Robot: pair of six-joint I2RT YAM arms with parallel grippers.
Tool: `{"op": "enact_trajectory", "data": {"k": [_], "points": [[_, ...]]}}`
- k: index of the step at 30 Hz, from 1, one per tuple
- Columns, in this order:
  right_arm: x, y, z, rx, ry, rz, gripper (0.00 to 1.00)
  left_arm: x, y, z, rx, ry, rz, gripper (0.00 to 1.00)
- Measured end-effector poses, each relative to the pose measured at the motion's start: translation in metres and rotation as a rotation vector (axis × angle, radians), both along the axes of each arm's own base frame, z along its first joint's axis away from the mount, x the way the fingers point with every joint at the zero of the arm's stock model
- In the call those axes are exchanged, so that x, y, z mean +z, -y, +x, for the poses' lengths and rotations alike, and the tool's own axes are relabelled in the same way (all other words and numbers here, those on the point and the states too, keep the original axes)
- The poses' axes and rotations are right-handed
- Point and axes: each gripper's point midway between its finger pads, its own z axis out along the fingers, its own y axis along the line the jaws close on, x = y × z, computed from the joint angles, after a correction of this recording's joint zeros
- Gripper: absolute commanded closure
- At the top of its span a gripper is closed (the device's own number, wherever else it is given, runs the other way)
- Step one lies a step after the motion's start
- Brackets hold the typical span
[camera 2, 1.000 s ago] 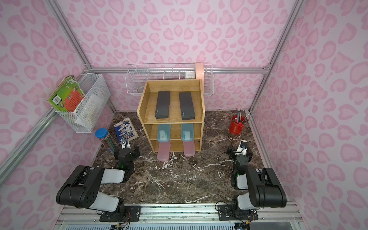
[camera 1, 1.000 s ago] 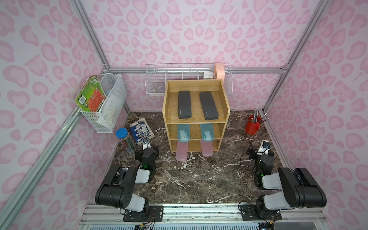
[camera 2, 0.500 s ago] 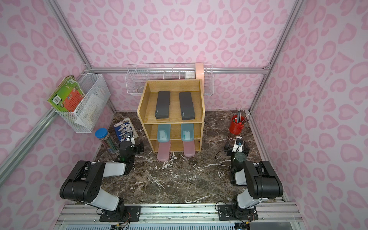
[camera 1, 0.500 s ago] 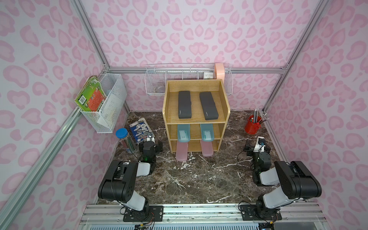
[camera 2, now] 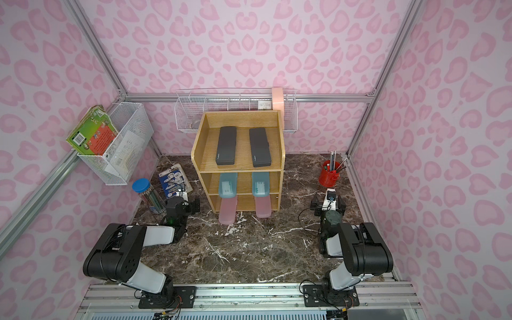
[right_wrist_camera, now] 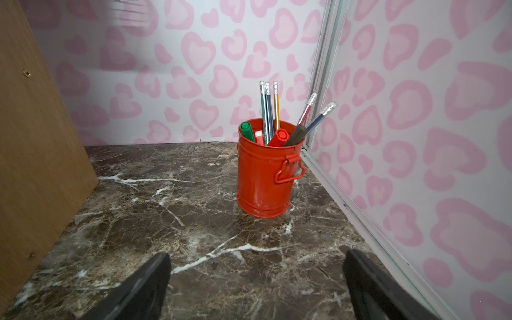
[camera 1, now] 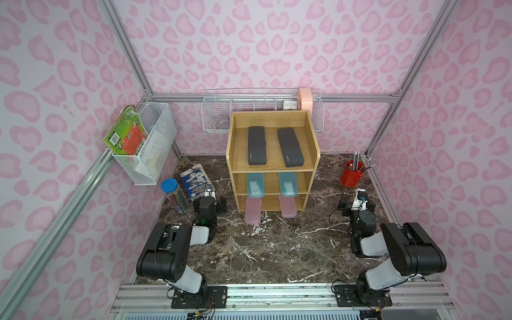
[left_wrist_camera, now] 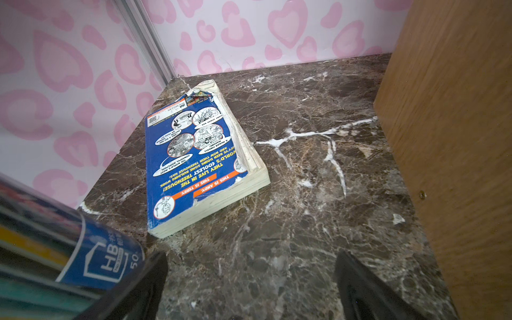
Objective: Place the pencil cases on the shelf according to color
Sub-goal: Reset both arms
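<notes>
The pencil cases, six long flat rounded-corner boxes, are all found on the light oak-coloured wooden three-tier shelf point(camera 1: 273, 169), sorted by colour. Two matte black cases point(camera 1: 256, 145) lie on the raised-sided top tier, two translucent teal-blue cases point(camera 1: 255, 185) on the middle tier and two translucent pink cases point(camera 1: 253, 212) on the bottom tier. No case is seen loose on the dark marble tabletop point(camera 1: 277, 249), so the placing step is judged to be finished, or nearly so.

The left gripper point(left_wrist_camera: 253, 266) is held low beside the shelf's left wall, its fingers apart with nothing between them. The right gripper point(right_wrist_camera: 257, 260) is held low on the other side, facing a red metal bucket of pencils point(right_wrist_camera: 263, 171), its fingers likewise spread wide and empty.

Any next move would probably call only for the pink pair to be pushed deeper, since their near ends jut furthest past the front edge. Every long axis is laid front to back, with the short ends pointing to the open front. The right-hand black case is skewed slightly.
</notes>
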Motion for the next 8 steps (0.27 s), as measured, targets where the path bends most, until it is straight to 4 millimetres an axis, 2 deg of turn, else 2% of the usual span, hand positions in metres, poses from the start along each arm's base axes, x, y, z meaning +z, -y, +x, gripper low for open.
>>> {"op": "enact_trajectory", "data": {"k": [8], "points": [[0.0011, 0.0002, 0.0009, 0.0, 0.003, 0.0, 0.0, 0.0, 0.0, 0.0, 0.0, 0.0, 0.0, 0.01]]}}
